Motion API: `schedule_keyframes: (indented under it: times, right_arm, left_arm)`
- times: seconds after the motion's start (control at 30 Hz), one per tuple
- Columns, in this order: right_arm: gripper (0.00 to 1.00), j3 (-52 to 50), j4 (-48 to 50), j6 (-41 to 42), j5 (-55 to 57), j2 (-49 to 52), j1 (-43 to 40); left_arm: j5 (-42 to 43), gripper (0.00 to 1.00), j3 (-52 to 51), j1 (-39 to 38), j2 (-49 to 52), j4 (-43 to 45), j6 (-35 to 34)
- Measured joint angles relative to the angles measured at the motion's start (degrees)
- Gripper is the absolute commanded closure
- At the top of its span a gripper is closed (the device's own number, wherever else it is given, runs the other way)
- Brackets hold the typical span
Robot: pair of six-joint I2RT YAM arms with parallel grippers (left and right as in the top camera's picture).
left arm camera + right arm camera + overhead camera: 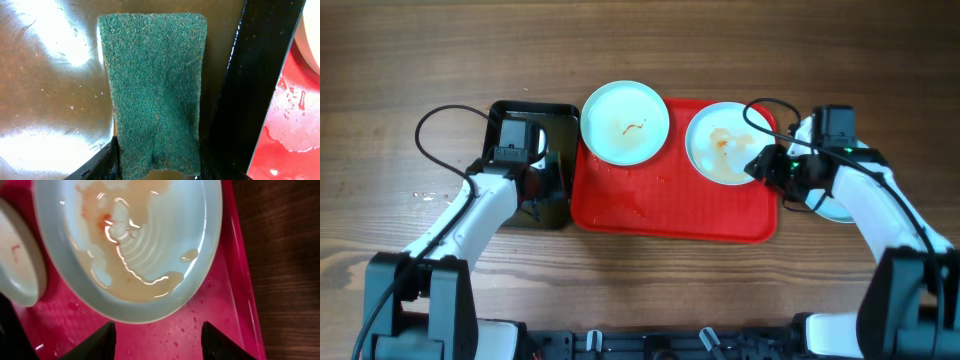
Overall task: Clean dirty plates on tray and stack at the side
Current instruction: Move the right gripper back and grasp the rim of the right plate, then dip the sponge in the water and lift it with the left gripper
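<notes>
The red tray (pixel 670 210) holds two pale-blue plates. The left plate (pixel 625 122) has an orange squiggle. The right plate (pixel 725 143) has smeared sauce and wet film; in the right wrist view (pixel 130 245) it fills the top. My right gripper (pixel 765 165) is open and empty just over the tray, its fingers (pixel 160 340) a little short of that plate's near rim. A third plate (pixel 835 212) lies off the tray, mostly hidden under the right arm. My left gripper (pixel 535 180) is part open around a green sponge (pixel 155 85).
The sponge lies in a small black tray (pixel 505 110) with shallow water, left of the red tray. Its black wall (pixel 260 75) separates it from the wet red tray (pixel 290 125). Water drops speckle the red tray. Cables loop over both arms.
</notes>
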Motion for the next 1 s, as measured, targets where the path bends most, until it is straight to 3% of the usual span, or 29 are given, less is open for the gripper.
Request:
schedule_keyframes:
  times: [0.13, 0.4, 0.6, 0.8, 1.0]
  right_arm:
    - [0.57, -0.13, 2.89, 4.98, 1.62, 4.98, 0.92]
    - [0.94, -0.11, 2.29, 7.54, 2.29, 8.09, 0.92]
    - [0.96, -0.28, 1.22, 6.93, 1.95, 8.15, 2.23]
    - [0.96, -0.28, 0.66, 0.76, 1.92, 8.15, 3.87]
    - [0.96, -0.28, 0.66, -0.48, 1.95, 8.15, 3.93]
  left_arm:
    - [0.0, 0.54, -0.02, 0.0, 0.0, 0.0, 0.0]
    - [0.0, 0.54, 0.0, 0.0, 0.0, -0.02, 0.0]
    - [0.0, 0.53, 0.0, 0.0, 0.0, 0.02, 0.0]
    - [-0.02, 0.49, -0.02, 0.0, -0.15, 1.03, -0.04]
    - [-0.02, 0.48, -0.33, 0.0, -7.06, 9.55, -0.24]
